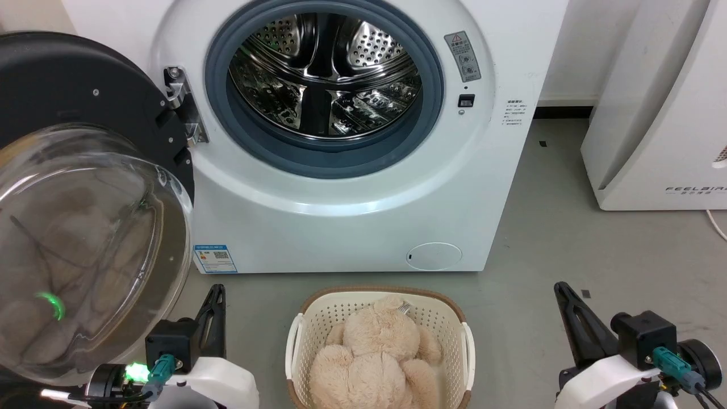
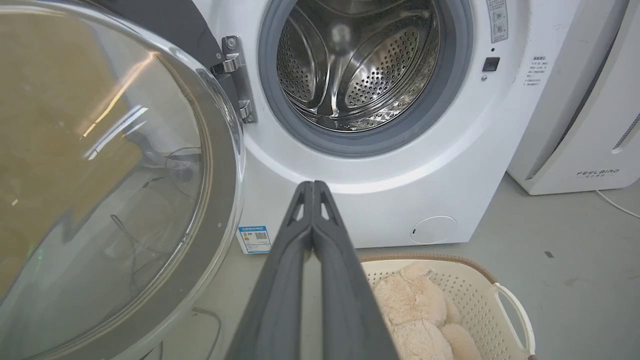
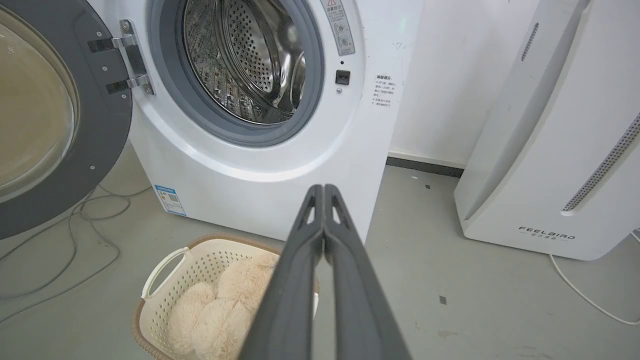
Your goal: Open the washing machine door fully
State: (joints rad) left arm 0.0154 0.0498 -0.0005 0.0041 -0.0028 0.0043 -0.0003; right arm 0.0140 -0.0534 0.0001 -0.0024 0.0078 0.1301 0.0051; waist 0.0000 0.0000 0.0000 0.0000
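Washing machine (image 1: 352,227): white front-loader standing at the far centre, its opening uncovered, with the grey gasket (image 1: 324,162) and the perforated steel drum (image 1: 326,74) exposed.

Washing machine door (image 1: 85,216): swung out on the hinge (image 1: 182,105) at the left of the opening. It stands at the near left with its bulging glass bowl facing this way.

White appliance marked FEELBIRD (image 1: 653,113): on the floor at the far right, apart from the machine.

Laundry basket (image 1: 437,318): cream, perforated, on the floor in front of the machine at near centre. A beige plush toy (image 1: 369,363) lies inside it.

Left gripper (image 2: 312,189): low at the near left, just right of the door's lower edge, fingers pressed together on nothing and clear of the door.

Right gripper (image 3: 324,192): low at the near right, well apart from the machine, fingers likewise together and empty.

Blue label sticker (image 1: 214,259): at the machine's lower left corner.

Round flap (image 1: 434,255): at the lower right of the machine's front.
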